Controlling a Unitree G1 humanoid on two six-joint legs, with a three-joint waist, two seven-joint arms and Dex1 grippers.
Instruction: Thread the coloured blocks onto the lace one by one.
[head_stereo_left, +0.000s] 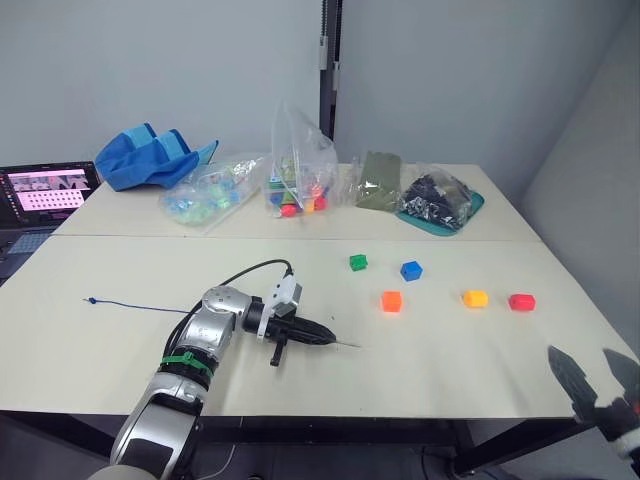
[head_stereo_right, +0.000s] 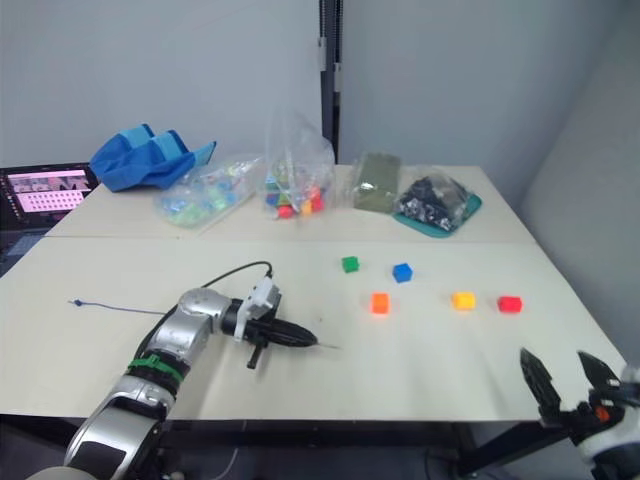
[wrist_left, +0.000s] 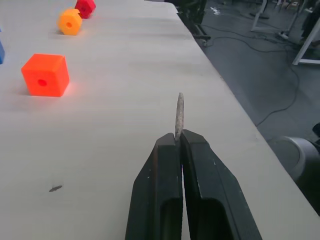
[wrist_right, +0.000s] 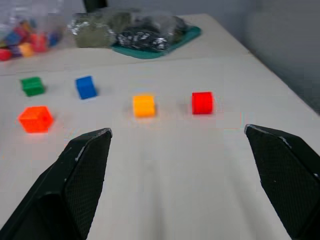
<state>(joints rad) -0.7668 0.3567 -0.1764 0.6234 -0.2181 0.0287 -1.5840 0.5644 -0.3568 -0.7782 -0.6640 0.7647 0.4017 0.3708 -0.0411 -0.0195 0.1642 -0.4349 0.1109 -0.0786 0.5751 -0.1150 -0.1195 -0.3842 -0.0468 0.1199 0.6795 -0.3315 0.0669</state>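
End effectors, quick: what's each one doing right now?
Left end effector: closed on the lace by its pale tip.
Right end effector: open, holding nothing, short of the blocks.

The left arm reaches forward and bends inward over the desk, its left tool lying low and nearly level, pointing toward the robot's right. Its 2 black fingers are pressed together (a thin pale tip is pinched between them). The right tool hovers at the near right desk edge, its 2 fingers spread wide apart.
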